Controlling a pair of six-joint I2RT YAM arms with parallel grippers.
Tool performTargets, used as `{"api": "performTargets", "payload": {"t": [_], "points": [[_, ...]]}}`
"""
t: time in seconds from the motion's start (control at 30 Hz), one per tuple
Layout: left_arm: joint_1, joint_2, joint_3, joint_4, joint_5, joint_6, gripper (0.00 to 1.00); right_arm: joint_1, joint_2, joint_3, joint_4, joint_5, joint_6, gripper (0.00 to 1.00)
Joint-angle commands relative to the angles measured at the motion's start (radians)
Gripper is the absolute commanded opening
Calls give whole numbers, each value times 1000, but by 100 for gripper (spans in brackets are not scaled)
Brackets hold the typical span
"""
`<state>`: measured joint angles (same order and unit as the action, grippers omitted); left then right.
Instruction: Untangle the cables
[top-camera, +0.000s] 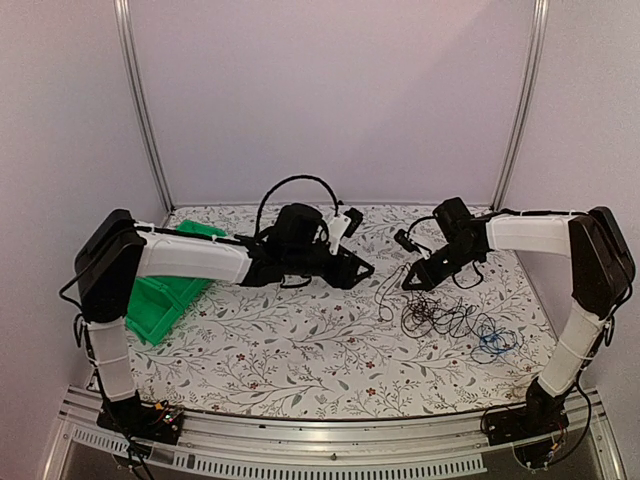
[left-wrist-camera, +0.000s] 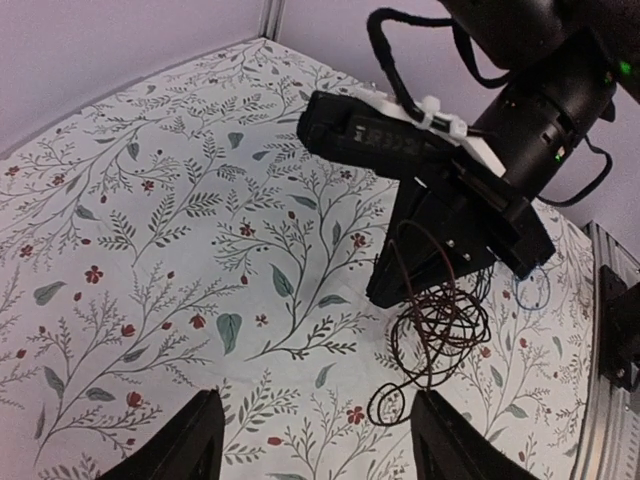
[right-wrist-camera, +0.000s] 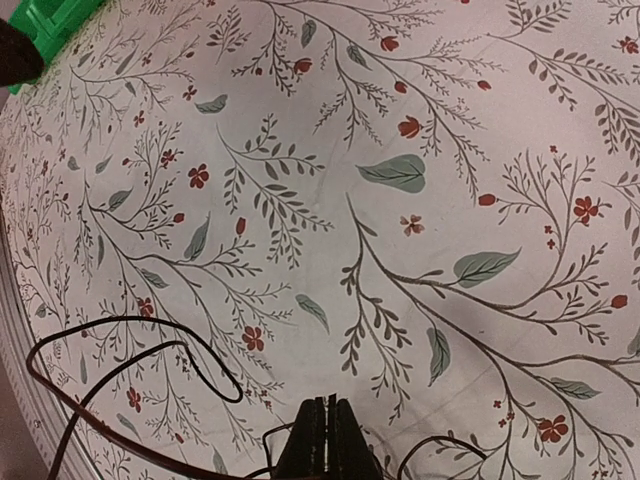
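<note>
Nearest the arm bases it's just the floral table (top-camera: 300, 370). The first bit of the mess you hit is the 1 bright blue cable (top-camera: 492, 342), lying in small loops on the right side, at the near-right edge of the pile.

Just beyond it and a touch left is the main tangle of dark cables (top-camera: 440, 318). It's a scribble of thin black and brown loops on the right half of the table, right of centre. The left wrist cam shows round brown coils stacked on each other, with 1 loop straying off toward the camera.

Right above the far edge of that pile is the right gripper (right-wrist-camera: 322, 410), angled down with its 2 fingers pressed together. In its own cam, thin dark wire curls past on both sides of the tips and a big loop sweeps off to the left. I honestly can't tell if a strand is actually pinched in there or just running alongside.

The left gripper (left-wrist-camera: 315, 405) sits just left of it near the middle of the table. Its fingers (left-wrist-camera: 175, 445) are spread wide apart with nothing between them but tablecloth, a bit short of the stray loop.

Over on the far left there's a green bin (top-camera: 160, 305), partly under the left arm.
</note>
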<state>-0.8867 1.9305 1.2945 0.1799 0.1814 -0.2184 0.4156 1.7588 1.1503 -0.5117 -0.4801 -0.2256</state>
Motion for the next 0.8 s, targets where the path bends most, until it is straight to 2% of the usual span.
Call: {"api": "performTargets", "payload": {"t": [0.0, 0.33, 0.57, 0.67, 0.77], "points": [[-53, 76, 57, 50, 150, 16, 63, 1, -2, 4, -1, -15, -1, 0], [-69, 169, 93, 73, 98, -50, 32, 5, 7, 14, -13, -29, -7, 1], [-37, 269, 132, 123, 84, -131, 24, 27, -11, 4, -32, -47, -26, 1], [-14, 331, 184, 137, 110, -175, 22, 28, -28, -9, -37, -53, -30, 1], [1, 328, 173, 161, 106, -199, 22, 28, -29, -23, -38, -46, -33, 1]]}}
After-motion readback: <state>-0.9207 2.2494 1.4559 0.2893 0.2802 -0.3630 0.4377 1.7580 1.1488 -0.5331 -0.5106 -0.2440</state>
